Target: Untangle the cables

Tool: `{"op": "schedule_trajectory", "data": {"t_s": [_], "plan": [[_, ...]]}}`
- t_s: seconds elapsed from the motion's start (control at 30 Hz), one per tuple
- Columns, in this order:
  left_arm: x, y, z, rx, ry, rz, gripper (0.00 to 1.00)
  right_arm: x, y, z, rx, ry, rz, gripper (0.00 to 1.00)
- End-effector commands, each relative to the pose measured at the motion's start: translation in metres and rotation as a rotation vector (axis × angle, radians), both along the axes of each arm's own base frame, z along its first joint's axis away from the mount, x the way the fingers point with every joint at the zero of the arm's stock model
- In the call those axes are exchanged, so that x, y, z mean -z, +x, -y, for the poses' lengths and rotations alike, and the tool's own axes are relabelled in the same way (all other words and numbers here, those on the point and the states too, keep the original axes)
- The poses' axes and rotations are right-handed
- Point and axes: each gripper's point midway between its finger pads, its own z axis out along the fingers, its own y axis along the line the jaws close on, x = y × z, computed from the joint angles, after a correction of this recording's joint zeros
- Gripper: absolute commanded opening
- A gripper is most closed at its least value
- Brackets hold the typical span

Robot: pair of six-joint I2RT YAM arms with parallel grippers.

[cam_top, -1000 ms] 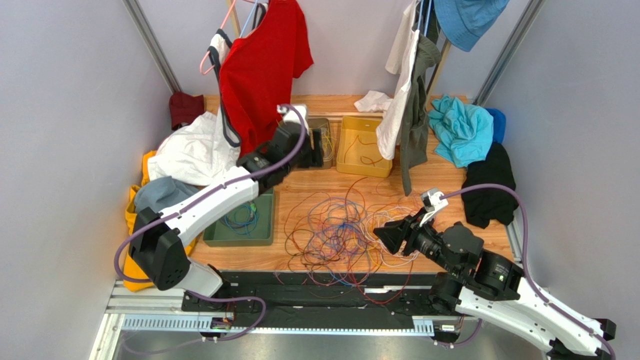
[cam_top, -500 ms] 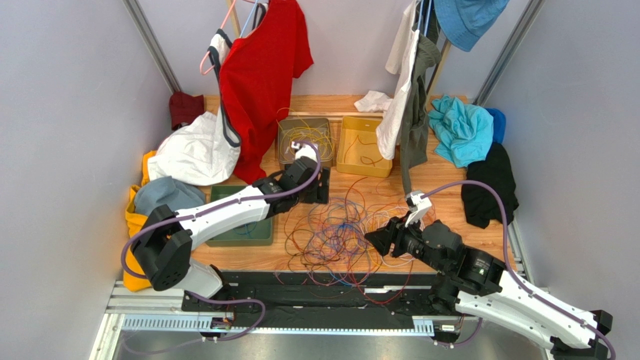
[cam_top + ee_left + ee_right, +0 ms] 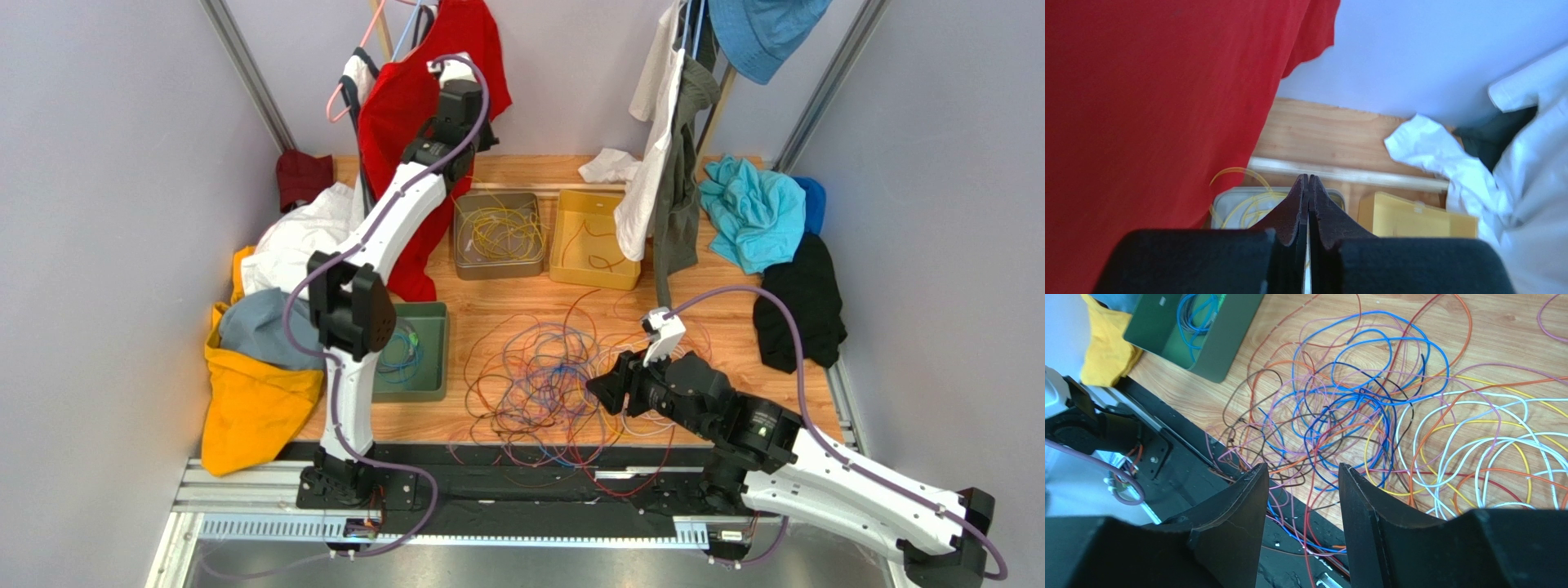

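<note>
The cables [image 3: 552, 377] mostly lie knotted mid-counter [image 3: 726, 312]; a few sit sorted in the grey tray [image 3: 540, 245] and green tray [image 3: 393, 392]. Right pincer [image 3: 1303, 471] gapes above the tangle; left pincer [image 3: 1308, 184], high beside the red shirt [image 3: 1155, 92], is pinched shut, seemingly empty

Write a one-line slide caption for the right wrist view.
Open right gripper poised over a tangled pile of thin multicoloured cables on a wooden table; green tray of blue cable beyond.
</note>
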Motion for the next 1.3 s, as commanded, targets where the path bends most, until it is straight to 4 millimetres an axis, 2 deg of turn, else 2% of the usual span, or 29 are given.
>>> {"op": "schedule_trajectory", "data": {"t_s": [0.0, 0.07, 0.1, 0.17, 0.2, 0.27, 0.3, 0.33, 0.4, 0.5, 0.53, 0.6, 0.63, 0.67, 0.7, 0.73, 0.77, 0.8, 0.83, 0.87, 0.9, 0.93, 0.97, 1.0, 1.07, 1.1, 1.17, 1.2, 1.27], "plan": [[0.067, 0.022, 0.020, 0.069, 0.069, -0.118, 0.00, -0.033, 0.008, -0.008, -0.011, 0.042, 0.077, 0.49], [0.070, 0.032, 0.024, 0.075, 0.063, -0.095, 0.00, -0.036, 0.007, -0.011, -0.019, 0.056, 0.079, 0.49], [0.082, 0.037, 0.025, 0.070, 0.070, -0.105, 0.00, -0.036, 0.007, -0.012, -0.023, 0.062, 0.079, 0.49], [0.082, 0.047, 0.023, 0.064, 0.054, -0.087, 0.00, -0.037, 0.005, -0.014, -0.032, 0.078, 0.071, 0.49], [0.096, 0.052, 0.024, 0.069, 0.050, -0.103, 0.00, -0.038, 0.004, -0.015, -0.037, 0.085, 0.071, 0.49], [0.094, 0.061, 0.022, 0.069, 0.033, -0.090, 0.00, -0.038, 0.003, -0.016, -0.041, 0.087, 0.065, 0.49], [0.110, 0.065, 0.023, 0.070, 0.038, -0.109, 0.00, -0.038, 0.004, -0.016, -0.040, 0.084, 0.069, 0.49], [0.108, 0.069, 0.022, 0.072, 0.034, -0.104, 0.00, -0.037, 0.004, -0.015, -0.041, 0.081, 0.070, 0.49], [0.125, 0.072, 0.023, 0.076, 0.036, -0.129, 0.00, -0.034, 0.006, -0.013, -0.029, 0.064, 0.079, 0.49], [0.146, 0.067, 0.022, 0.071, 0.029, -0.177, 0.00, -0.029, 0.010, -0.013, -0.018, 0.045, 0.087, 0.49], [0.159, 0.062, 0.022, 0.069, 0.027, -0.208, 0.00, -0.029, 0.010, -0.013, -0.019, 0.045, 0.089, 0.49], [0.162, 0.056, 0.022, 0.076, 0.016, -0.222, 0.00, -0.026, 0.010, -0.015, -0.024, 0.044, 0.085, 0.49], [0.178, 0.048, 0.021, 0.072, 0.008, -0.256, 0.00, -0.023, 0.010, -0.015, -0.024, 0.042, 0.078, 0.49], [0.182, 0.044, 0.020, 0.069, 0.001, -0.268, 0.00, -0.020, 0.010, -0.016, -0.022, 0.041, 0.073, 0.49], [0.174, 0.039, 0.021, 0.079, -0.014, -0.263, 0.00, -0.020, 0.009, -0.015, -0.022, 0.044, 0.072, 0.49], [0.190, 0.031, 0.019, 0.075, -0.019, -0.294, 0.00, -0.017, 0.008, -0.015, -0.022, 0.044, 0.065, 0.49], [0.192, 0.026, 0.018, 0.074, -0.026, -0.299, 0.00, -0.017, 0.008, -0.015, -0.021, 0.049, 0.064, 0.49], [0.181, 0.022, 0.017, 0.074, -0.037, -0.286, 0.00, -0.017, 0.008, -0.014, -0.019, 0.053, 0.064, 0.49], [0.193, 0.014, 0.015, 0.069, -0.038, -0.309, 0.00, -0.018, 0.007, -0.013, -0.017, 0.060, 0.064, 0.49], [0.193, 0.010, 0.013, 0.068, -0.041, -0.311, 0.00, -0.020, 0.006, -0.011, -0.013, 0.071, 0.064, 0.49], [0.182, 0.006, 0.012, 0.067, -0.046, -0.294, 0.00, -0.019, 0.006, -0.010, -0.010, 0.075, 0.062, 0.49], [0.190, -0.001, 0.009, 0.062, -0.043, -0.307, 0.00, -0.020, 0.006, -0.009, -0.006, 0.082, 0.064, 0.49], [0.187, -0.003, 0.006, 0.055, -0.045, -0.302, 0.00, -0.022, 0.004, -0.008, -0.005, 0.093, 0.062, 0.49], [0.173, -0.006, 0.005, 0.052, -0.051, -0.275, 0.00, -0.021, 0.004, -0.007, -0.002, 0.097, 0.061, 0.49], [0.169, -0.012, 0.000, 0.042, -0.055, -0.253, 0.00, -0.022, 0.003, -0.006, 0.001, 0.109, 0.059, 0.49], [0.154, -0.012, -0.002, 0.034, -0.060, -0.224, 0.00, -0.021, 0.003, -0.006, 0.002, 0.111, 0.057, 0.49], [0.140, -0.013, -0.003, 0.035, -0.061, -0.198, 0.00, -0.020, 0.003, -0.005, 0.009, 0.112, 0.057, 0.49], [0.127, -0.013, -0.004, 0.038, -0.065, -0.176, 0.00, -0.018, 0.004, -0.005, 0.012, 0.108, 0.055, 0.49], [0.109, -0.014, -0.003, 0.043, -0.077, -0.146, 0.04, -0.014, 0.006, -0.004, 0.022, 0.094, 0.056, 0.49]]}}
